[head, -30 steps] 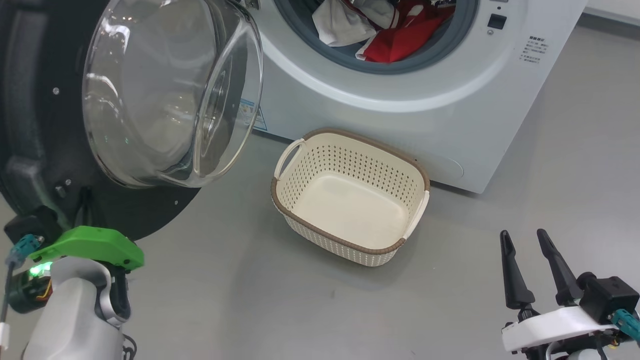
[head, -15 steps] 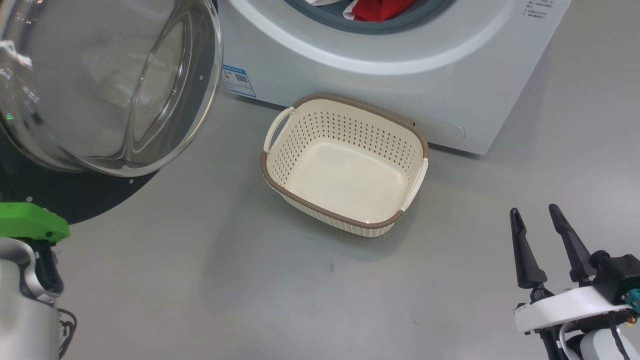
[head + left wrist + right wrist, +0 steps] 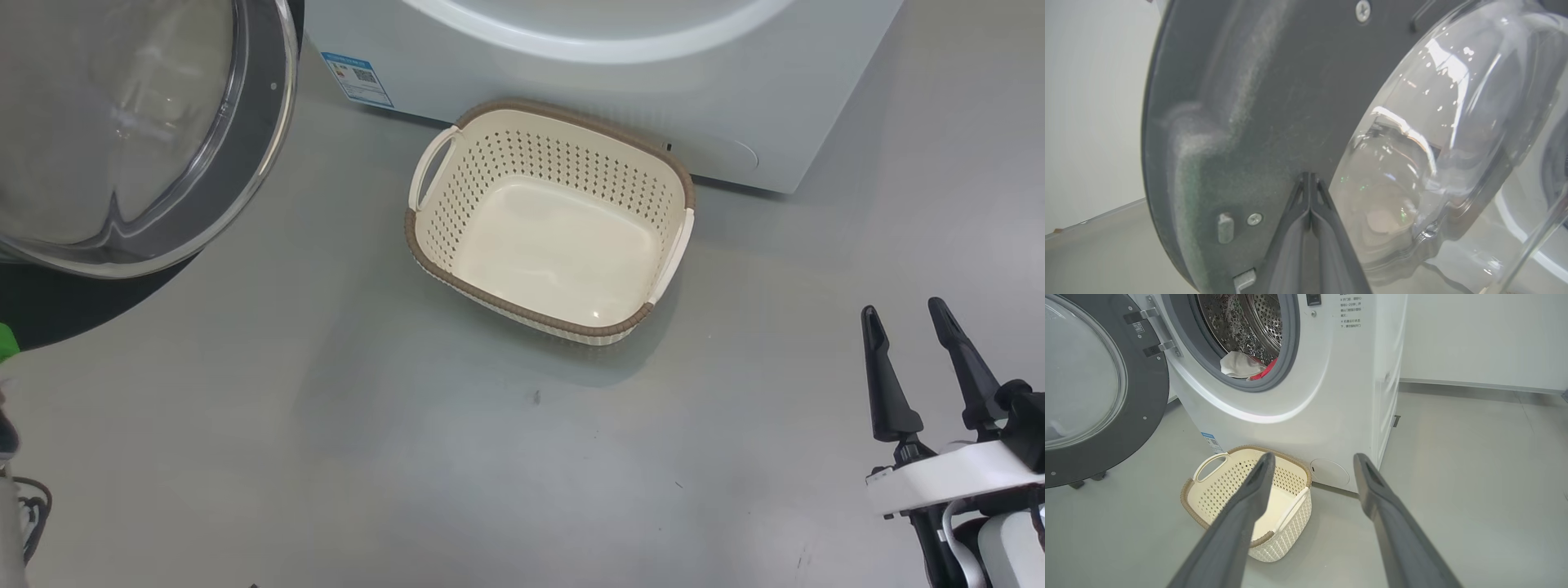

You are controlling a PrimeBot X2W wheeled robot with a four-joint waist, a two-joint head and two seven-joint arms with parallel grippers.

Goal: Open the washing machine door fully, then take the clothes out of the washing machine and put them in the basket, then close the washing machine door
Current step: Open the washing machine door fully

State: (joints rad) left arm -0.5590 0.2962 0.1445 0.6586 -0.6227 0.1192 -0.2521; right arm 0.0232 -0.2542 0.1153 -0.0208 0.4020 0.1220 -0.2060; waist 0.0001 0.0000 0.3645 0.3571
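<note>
Grey floor carries the basket at 12 o'clock; left gripper, pinched shut, should press the door steadily wider, right gripper splayed at 4 o'clock.

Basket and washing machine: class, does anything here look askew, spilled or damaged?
Nothing stands out. The basket sits upright and empty before the washing machine, the clothes lie inside the drum, and the door hangs open.

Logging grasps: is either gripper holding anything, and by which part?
Nothing held. Left gripper shut empty, tips at the washing machine door; right gripper open.
</note>
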